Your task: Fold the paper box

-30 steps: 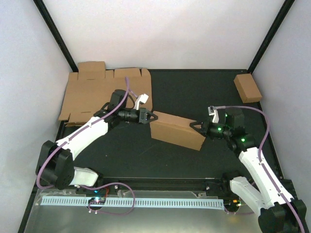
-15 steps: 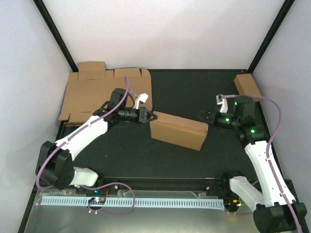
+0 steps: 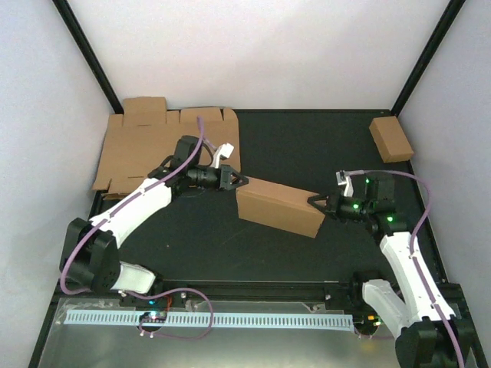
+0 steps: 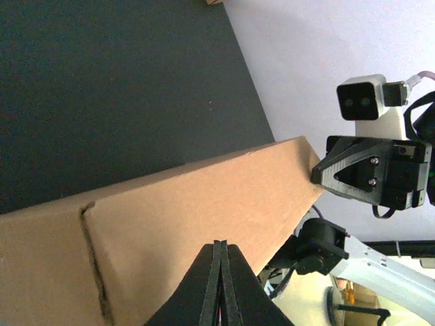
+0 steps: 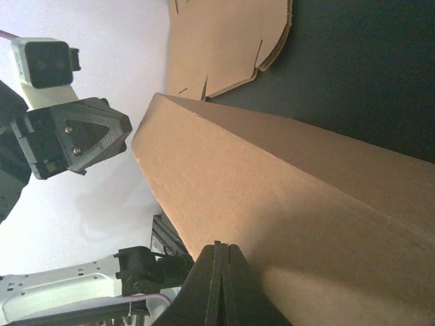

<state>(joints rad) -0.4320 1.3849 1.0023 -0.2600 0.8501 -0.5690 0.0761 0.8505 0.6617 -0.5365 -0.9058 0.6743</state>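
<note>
Cardboard is what both arms point at: the paper box (image 3: 278,205), folded shut into a long low block, lies on the dark table (image 3: 322,146) directly between the two sets of jaws. The left gripper (image 3: 241,181) has its jaws pressed together with nothing between them. Its tip sits at the box's far left corner, and from its own wrist camera the closed fingers lie over the box's top face. Whether the tip actually touches the cardboard I cannot tell. The right gripper (image 3: 311,202) is likewise pinched closed on nothing, its point up against the box's opposite end, touching the top corner there. The box runs lengthwise from one closed tip to the other. Behind the left jaws, close to the box, flat cardboard blanks (image 3: 153,146) lie spread out at the table's edge. Far beyond the right jaws, by the back corner, sits a small closed brown box (image 3: 391,139).
</note>
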